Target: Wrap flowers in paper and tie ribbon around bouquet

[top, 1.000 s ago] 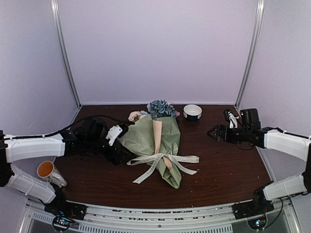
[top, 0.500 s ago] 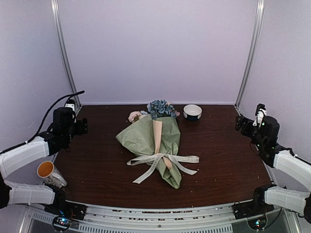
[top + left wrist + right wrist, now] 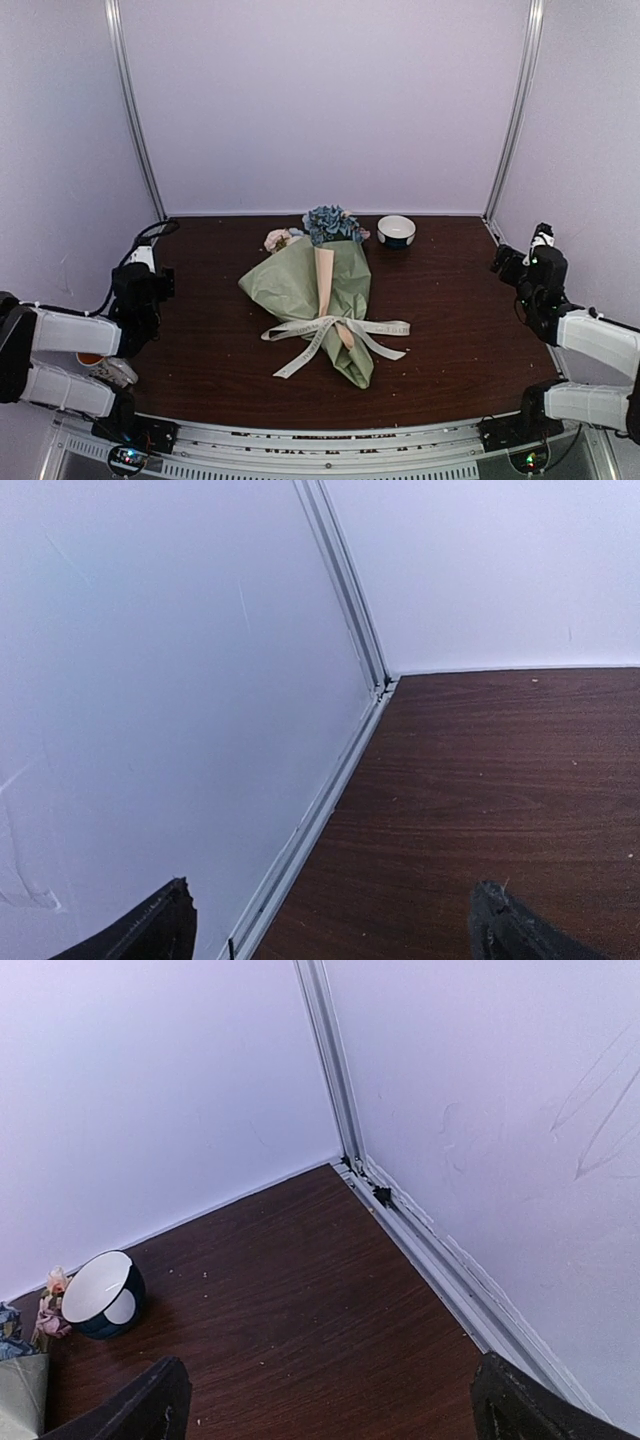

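Sage-green paper [image 3: 300,285] makes the cone-shaped bouquet [image 3: 352,290] that I see lying flat in the middle of the dark brown wooden table [image 3: 470,330]. Its wide end points to the far wall and its narrow tip to the near edge. A beige-tan fold of the same sheet runs along the middle of the cone. The artificial flowers [image 3: 330,224], dusty blue and pale pink blooms, stick out at the wide end. The flat cream-white ribbon [image 3: 335,328] crosses the narrow lower part of the cone, and its loose ends spread over the wood to the left and to the right. From my screen I cannot tell how the crossing is made.

A small round bowl [image 3: 396,231], white inside and dark blue outside, stands just right of the blooms, near the far wall. In the right wrist view it sits at the left, beside one pink bloom.

Both arms are well apart from the bouquet. The left gripper [image 3: 330,925] is at the left side of the table and looks into the far left corner, its two black fingertips [image 3: 150,930] spread wide with nothing between them. The right gripper [image 3: 335,1405] is at the right side, looks into the far right corner, and is spread wide and empty as well. A white mug [image 3: 108,370] is partly hidden under the left arm [image 3: 70,330].
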`<action>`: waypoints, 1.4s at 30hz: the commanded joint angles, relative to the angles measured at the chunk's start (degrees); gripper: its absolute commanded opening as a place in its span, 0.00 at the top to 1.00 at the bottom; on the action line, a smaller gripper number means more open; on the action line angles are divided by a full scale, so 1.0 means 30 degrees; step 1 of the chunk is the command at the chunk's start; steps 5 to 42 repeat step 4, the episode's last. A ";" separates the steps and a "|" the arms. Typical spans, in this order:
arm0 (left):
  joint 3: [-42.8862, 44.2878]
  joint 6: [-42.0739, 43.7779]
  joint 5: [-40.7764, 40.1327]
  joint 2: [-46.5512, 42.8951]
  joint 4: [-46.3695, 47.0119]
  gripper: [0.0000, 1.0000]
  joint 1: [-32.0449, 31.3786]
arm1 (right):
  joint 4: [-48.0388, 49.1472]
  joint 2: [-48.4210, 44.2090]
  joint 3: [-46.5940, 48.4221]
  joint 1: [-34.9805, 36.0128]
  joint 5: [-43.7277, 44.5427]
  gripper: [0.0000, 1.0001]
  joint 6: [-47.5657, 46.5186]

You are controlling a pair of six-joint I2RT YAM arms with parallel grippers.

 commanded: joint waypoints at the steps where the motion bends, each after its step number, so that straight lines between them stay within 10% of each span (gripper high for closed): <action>1: -0.1553 0.0747 -0.0320 0.0866 0.6680 0.02 0.0385 | -0.0246 0.0430 0.0694 -0.0097 0.1443 0.00 -0.0307; 42: -0.1203 0.0735 -0.0045 0.0950 0.6058 0.02 0.0567 | -0.0332 0.0291 0.0643 -0.0097 0.1758 0.00 -0.0250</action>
